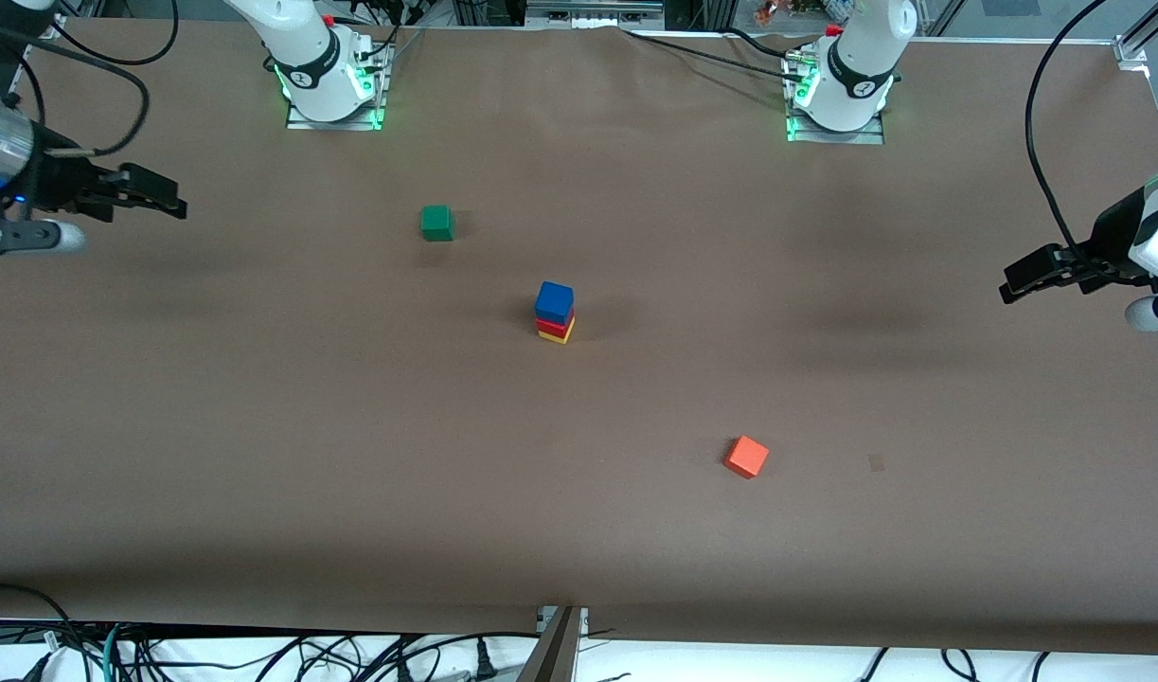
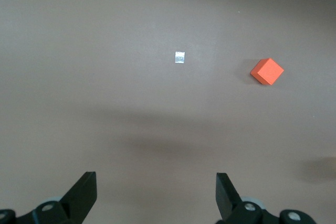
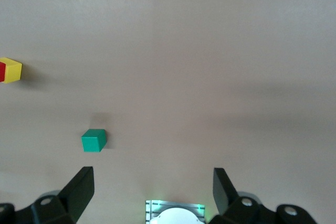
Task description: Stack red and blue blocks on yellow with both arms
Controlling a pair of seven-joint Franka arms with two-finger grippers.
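Three-cube stack at frame centre, both arms at the edges.

At the upper left edge the right gripper hangs over bare table, jaws spread, empty. At centre, matte blue cube tops red cube on yellow cube. At the right edge the left gripper hangs spread, empty. No legible writing.

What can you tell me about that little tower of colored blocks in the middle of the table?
The tower is three matte cubes of equal size: a yellow cube on the brown table, a red cube on it, and a blue cube on top. It stands upright, the cubes slightly out of line. Nothing else touches it.
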